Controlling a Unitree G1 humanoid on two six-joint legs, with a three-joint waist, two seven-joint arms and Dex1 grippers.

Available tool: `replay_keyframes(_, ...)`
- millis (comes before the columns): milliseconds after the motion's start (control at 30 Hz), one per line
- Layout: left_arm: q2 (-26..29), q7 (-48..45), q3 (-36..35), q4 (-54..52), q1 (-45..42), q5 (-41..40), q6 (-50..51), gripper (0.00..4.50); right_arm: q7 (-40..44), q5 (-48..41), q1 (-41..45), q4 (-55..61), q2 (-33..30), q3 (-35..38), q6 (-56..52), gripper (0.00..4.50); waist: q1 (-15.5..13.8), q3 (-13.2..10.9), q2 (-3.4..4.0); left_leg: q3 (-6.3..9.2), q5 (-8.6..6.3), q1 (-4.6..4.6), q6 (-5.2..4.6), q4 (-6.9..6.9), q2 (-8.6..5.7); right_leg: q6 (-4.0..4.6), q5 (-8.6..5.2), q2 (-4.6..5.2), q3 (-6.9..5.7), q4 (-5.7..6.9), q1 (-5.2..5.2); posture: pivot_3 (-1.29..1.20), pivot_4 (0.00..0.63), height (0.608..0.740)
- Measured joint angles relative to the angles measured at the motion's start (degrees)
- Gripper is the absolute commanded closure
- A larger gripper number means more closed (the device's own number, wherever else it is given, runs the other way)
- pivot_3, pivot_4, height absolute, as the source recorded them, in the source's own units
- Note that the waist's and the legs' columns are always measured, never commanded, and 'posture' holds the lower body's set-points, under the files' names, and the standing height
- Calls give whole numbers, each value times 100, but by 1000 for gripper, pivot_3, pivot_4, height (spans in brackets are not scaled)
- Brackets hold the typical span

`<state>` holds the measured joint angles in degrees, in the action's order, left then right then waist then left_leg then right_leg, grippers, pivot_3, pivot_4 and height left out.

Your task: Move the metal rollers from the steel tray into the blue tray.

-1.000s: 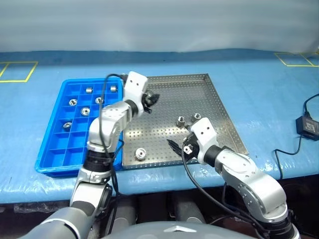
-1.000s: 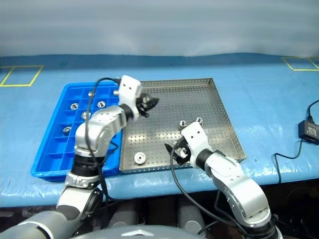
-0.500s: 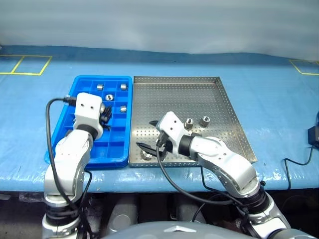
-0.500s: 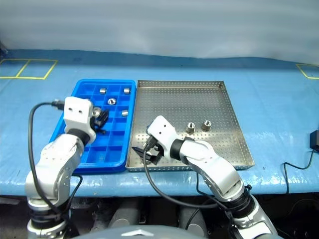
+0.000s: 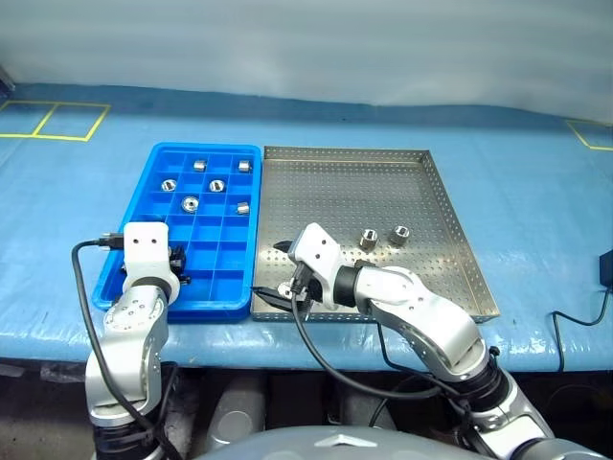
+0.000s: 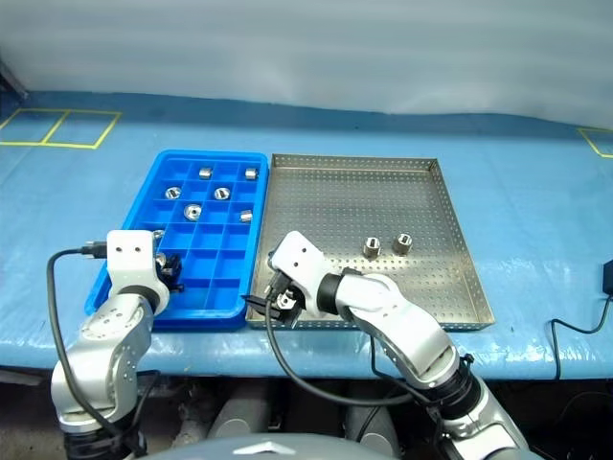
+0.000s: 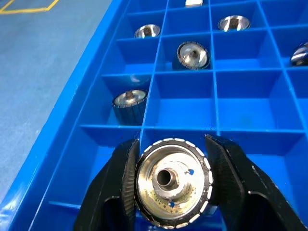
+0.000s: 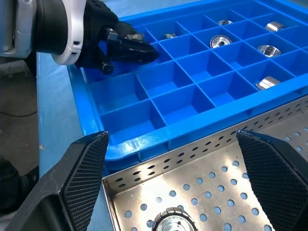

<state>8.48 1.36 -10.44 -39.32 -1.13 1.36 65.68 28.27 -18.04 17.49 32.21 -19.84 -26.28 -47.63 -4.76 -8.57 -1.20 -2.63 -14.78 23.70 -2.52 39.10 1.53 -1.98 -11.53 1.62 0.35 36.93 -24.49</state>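
**Roller held over the blue tray, right jaws wide over the steel tray**

Left gripper [image 7: 171, 185] is clamped on one metal roller [image 7: 172, 182], its two black fingers [image 7: 118, 185] pressed against the ribbed sides, the round centre hole facing the wrist camera. It hangs over the near left corner of the blue tray [image 5: 144, 297], above an empty square compartment just inside the outer wall.

Seven more rollers lie in the blue tray's compartments toward its far end, among them one at [image 5: 200, 165], one at [image 5: 170, 185], one at [image 5: 191, 203] and one at [image 5: 243, 208], each in its own cell.

Right gripper [image 8: 171, 178] stands with its jaws spread wide and nothing between the textured fingertips [image 8: 84, 168]. It sits at the near left corner of the steel tray [image 5: 421, 158], just beside the blue tray's edge. One roller [image 8: 170, 222] rests upright on the perforated floor directly below the open jaws, not touched by either finger.

Two further rollers [image 5: 369, 237] and [image 5: 398, 233] stand side by side near the middle of the steel tray, well apart from the right gripper.
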Motion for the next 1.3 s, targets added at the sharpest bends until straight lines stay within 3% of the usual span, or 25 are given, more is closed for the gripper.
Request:
replay_keyframes(267, 212, -320, 153, 92, -407, -136, -3, 39, -157, 38, -87, 82, -18, 166, -38, 0, 33, 0, -1, 0, 0, 2, 0, 3, 0, 1, -1, 6, -5, -1, 1, 152, 150, 740)
replay_keyframes(467, 694, -1195, 259, 107, -1433, -744, -273, 39, -249, 71, -389, 402, -394, 488, -198, 0, 105, 0, -1, 0, -1, 8, 0, 1, -1, 12, 1, 7, -9, -2, -3, 77, 150, 740)
replay_keyframes(600, 1485, -2390, 509, 389, -1880, -1463, -401, 39, -365, 71, -750, 632, -613, 853, -405, 0, 263, -1, 1, -5, -2, 6, -2, -4, -1, 15, -3, 7, -8, -3, -5, 24, 150, 740)
replay_keyframes(867, 3241, -4657, 2166, 1842, -2675, -1790, -1030, 39, -706, 198, -1260, 909, -885, 1115, -802, 0, 465, -4, 4, -14, -2, 3, -1, -5, 4, -9, -19, -4, 3, -1, -10, -38, 150, 740)
replay_keyframes(1133, 3644, -6536, 3598, 2570, -3756, -1698, -1838, 39, -917, 216, -1353, 1057, -752, 1074, -926, 0, 559, -5, 3, -22, -6, 8, -8, -5, 1, -12, -19, -7, 15, -4, -15, -63, 150, 740)
replay_keyframes(1300, 3774, -7528, 4511, 3112, -4254, -1138, -2433, 39, -993, 227, -1407, 1104, -689, 1028, -927, 0, 609, -4, 3, -28, -6, 7, -9, -2, 4, -14, -19, -15, 23, -2, -17, -74, 150, 740)
